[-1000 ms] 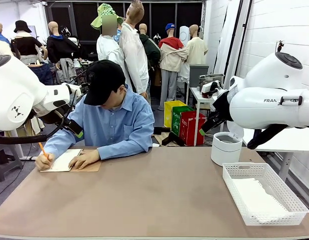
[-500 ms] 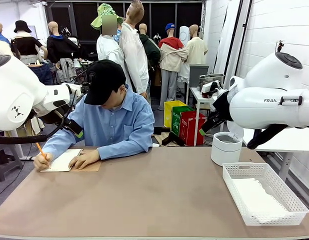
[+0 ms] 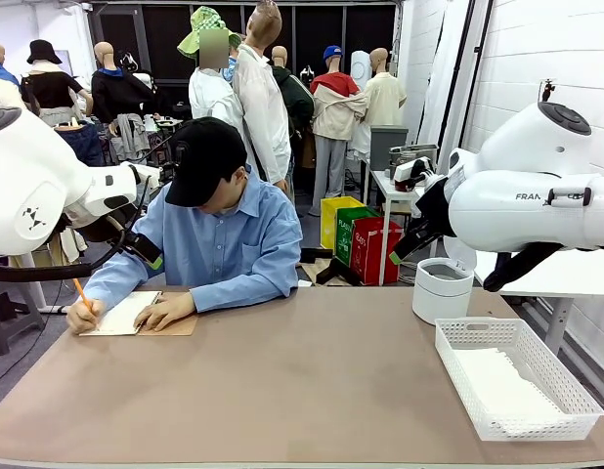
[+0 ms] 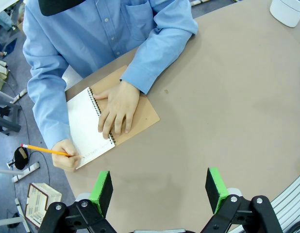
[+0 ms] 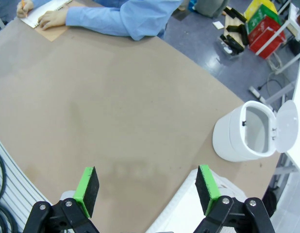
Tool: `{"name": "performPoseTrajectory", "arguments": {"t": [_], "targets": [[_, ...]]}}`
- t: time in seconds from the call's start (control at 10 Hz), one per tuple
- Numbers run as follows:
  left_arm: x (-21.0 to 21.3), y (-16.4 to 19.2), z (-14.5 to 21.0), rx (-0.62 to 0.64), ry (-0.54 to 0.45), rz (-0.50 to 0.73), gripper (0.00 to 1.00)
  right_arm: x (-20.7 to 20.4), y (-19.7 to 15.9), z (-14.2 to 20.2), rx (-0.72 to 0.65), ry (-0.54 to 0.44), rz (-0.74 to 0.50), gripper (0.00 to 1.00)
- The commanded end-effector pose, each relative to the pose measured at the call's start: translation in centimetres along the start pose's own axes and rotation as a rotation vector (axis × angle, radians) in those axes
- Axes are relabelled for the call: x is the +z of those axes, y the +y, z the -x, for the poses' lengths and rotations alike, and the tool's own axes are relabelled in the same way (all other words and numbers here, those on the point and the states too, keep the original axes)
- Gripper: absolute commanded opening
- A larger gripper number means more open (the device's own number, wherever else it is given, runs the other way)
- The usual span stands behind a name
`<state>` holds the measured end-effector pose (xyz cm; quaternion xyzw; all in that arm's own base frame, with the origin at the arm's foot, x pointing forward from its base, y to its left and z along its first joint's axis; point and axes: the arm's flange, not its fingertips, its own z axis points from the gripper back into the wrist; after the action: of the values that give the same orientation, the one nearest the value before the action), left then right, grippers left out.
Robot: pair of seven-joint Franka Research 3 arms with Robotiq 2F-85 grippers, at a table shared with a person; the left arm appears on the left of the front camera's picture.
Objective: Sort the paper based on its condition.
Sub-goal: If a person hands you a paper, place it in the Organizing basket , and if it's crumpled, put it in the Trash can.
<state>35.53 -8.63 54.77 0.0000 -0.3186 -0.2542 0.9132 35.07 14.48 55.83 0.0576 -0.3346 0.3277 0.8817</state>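
Both end effectors are hanging high over the bench (image 3: pixel 302 391) and carrying nothing. Your left end effector (image 4: pixel 158 188) is holding its green pads wide apart above the far left corner. Your right end effector (image 5: pixel 146 188) is spreading its jaws just as wide over bare bench toward the right edge.

As for the paper (image 3: pixel 499 383), you are seeing white sheets lying flat inside the white lattice basket (image 3: pixel 478 323), which is sitting at the near right corner. That is looking like the share of the sorting already dealt with, though you cannot count the sheets from here. Just beyond the basket, at the far right corner, a white bin (image 5: pixel 244 136) is standing with its lid tipped open. It is probably waiting for sheets in poor condition, and you cannot tell whether anything is lying inside it.

At the far left corner the person is leaning over a spiral notebook (image 4: pixel 89 126). One hand (image 4: pixel 118 104) is pressing on the page and the brown cover, and the other hand (image 4: pixel 67 156) is working a pencil (image 4: pixel 43 149) along the lower edge of the page. That page is bound in the notebook, so it is not yet a loose sheet for you to handle.

You are most likely sitting in a waiting step. The next piece of work is depending on the person freeing a sheet and offering it or setting it down. More sorting is probably lying ahead: judging that sheet's condition, then choosing basket or bin.
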Motion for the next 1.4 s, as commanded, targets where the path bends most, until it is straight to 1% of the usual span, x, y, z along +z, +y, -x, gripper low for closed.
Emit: {"name": "performPoseTrajectory", "arguments": {"t": [0.0, 1.3], "targets": [[-0.07, 0.05, 0.02, 0.001, 0.002, 0.001, 1.0, 0.08, -0.2, -0.03, -0.004, -0.002, -0.001, 1.0], [-0.07, 0.05, 0.02, 0.001, 0.002, 0.001, 1.0, 0.08, -0.2, -0.03, -0.004, -0.002, -0.001, 1.0]]}}
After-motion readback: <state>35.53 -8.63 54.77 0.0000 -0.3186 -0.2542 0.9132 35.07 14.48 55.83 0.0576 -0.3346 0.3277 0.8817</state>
